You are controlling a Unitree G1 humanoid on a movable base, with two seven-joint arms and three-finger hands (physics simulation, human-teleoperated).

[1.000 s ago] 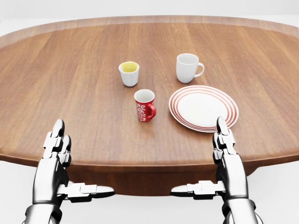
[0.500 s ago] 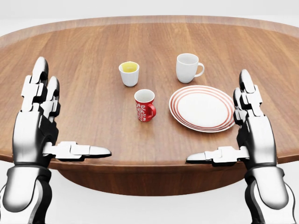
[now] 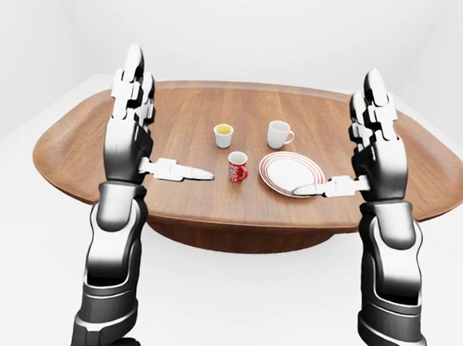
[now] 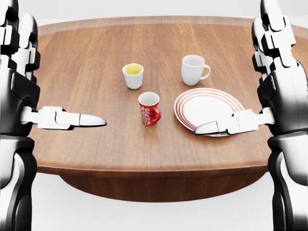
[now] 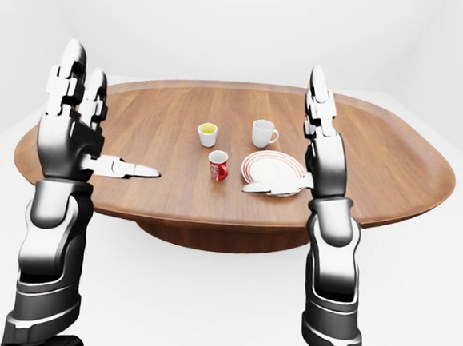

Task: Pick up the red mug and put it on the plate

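Observation:
The red mug (image 4: 149, 109) stands upright near the middle of the wooden table, its handle turned to the right. Just right of it lies the white plate (image 4: 208, 105) with red rings, nothing on it. My left hand (image 4: 53, 72) is raised at the view's left, open, fingers straight up and thumb pointing toward the mug from well to its left. My right hand (image 4: 236, 72) is raised at the right, open too. Its thumb overlaps the plate's lower rim in the head view. Neither hand touches the mug.
A white mug (image 4: 193, 70) stands above the plate in the head view. A small white cup (image 4: 133, 75) with yellow inside sits above the red mug. The oval table's near edge (image 4: 154, 168) runs below both hands; white floor surrounds it.
Both open hands have risen from the table's near edge to high at the view's sides. Their thumbs now sit over the tabletop. The mugs and plate have not moved.

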